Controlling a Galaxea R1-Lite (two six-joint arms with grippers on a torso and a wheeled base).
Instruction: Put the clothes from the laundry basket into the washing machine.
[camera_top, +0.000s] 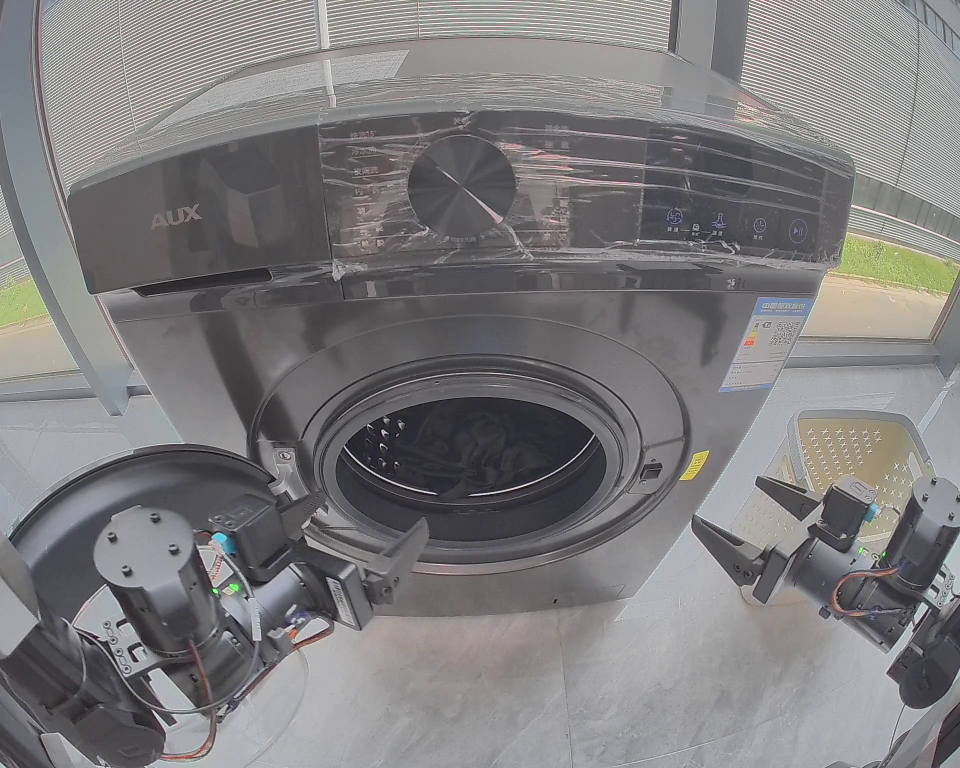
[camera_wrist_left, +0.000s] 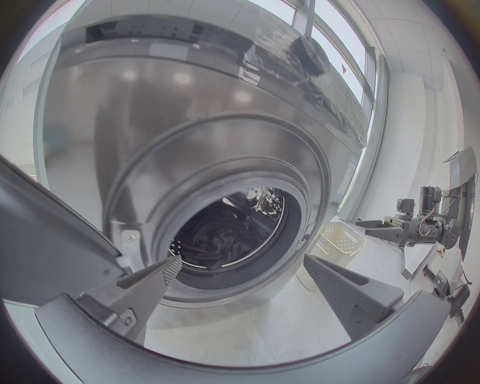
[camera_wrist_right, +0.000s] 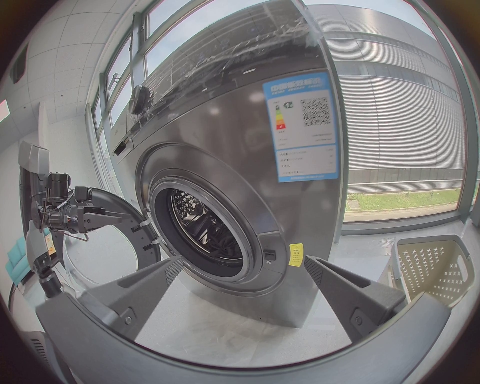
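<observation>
Dark clothes (camera_top: 470, 445) lie inside the drum of the grey washing machine (camera_top: 520, 310), whose round door (camera_top: 120, 490) hangs open on the left. My left gripper (camera_top: 355, 525) is open and holds nothing, just before the lower left of the drum opening. My right gripper (camera_top: 730, 505) is also open and holds nothing, low at the machine's right front corner, beside the white laundry basket (camera_top: 850, 415). No clothes are visible in the basket. The left wrist view has the clothes (camera_wrist_left: 220, 237) beyond my open left gripper (camera_wrist_left: 240, 262). My right gripper (camera_wrist_right: 240, 262) faces the machine's front, with the basket (camera_wrist_right: 430, 241) off to one side.
The open door (camera_wrist_right: 115, 235) stands out from the machine on the left, close behind my left arm. Pale tiled floor (camera_top: 600, 680) stretches in front of the machine. Large windows stand behind and to the right of it.
</observation>
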